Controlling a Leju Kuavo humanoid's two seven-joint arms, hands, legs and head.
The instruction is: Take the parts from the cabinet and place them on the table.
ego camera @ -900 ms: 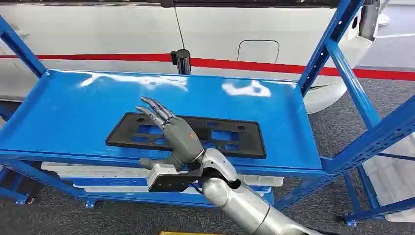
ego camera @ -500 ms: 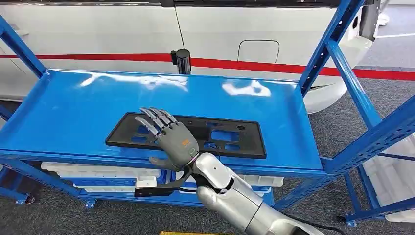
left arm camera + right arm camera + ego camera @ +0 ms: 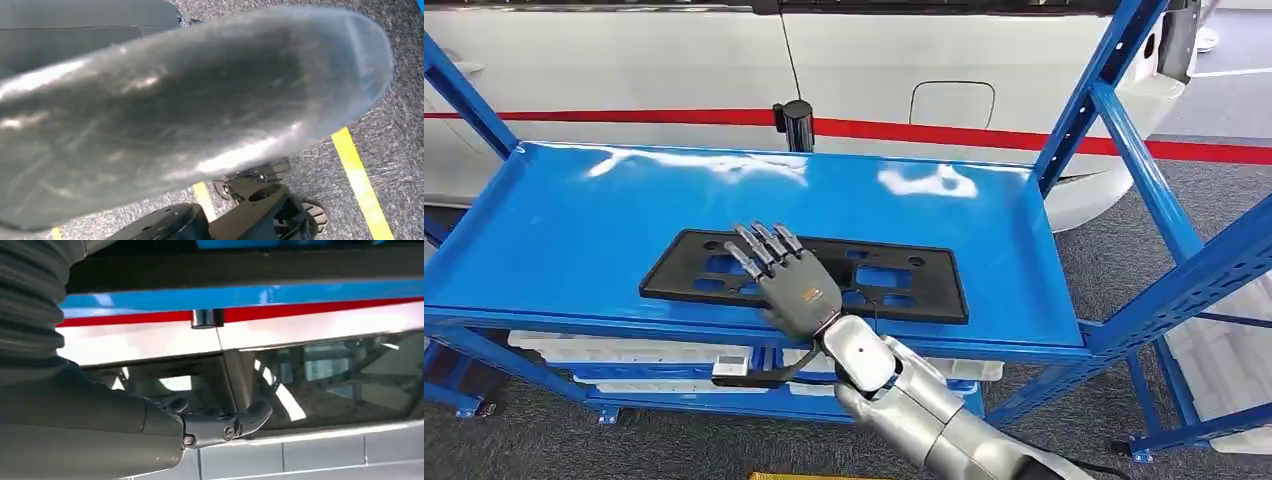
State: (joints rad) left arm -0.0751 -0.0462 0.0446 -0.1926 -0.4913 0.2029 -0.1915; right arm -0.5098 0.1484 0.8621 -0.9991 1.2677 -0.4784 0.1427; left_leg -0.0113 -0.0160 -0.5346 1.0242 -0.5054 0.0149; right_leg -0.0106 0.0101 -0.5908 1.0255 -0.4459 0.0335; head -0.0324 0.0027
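**Right hand spread over the black plate at the shelf's front edge**

The flat black rectangular plastic plate with cut-outs [image 3: 824, 273] is laid near the front lip of the glossy blue metal shelf [image 3: 574, 220]; bare shelf is seen behind and beside it. The right hand [image 3: 789, 280] is spread above it, released, nothing grasped. The left hand's state cannot be told.

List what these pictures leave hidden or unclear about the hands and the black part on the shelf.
- Head view: the right hand covers the middle of the black plate; contact underneath cannot be told.
- Left wrist view: a blurred grey shape blocks the left hand's fingers.
- Right wrist view: the right hand's fingers are cut short; the plate is partly out of frame.
- White parts on the lower shelf: mostly hidden by the blue shelf.
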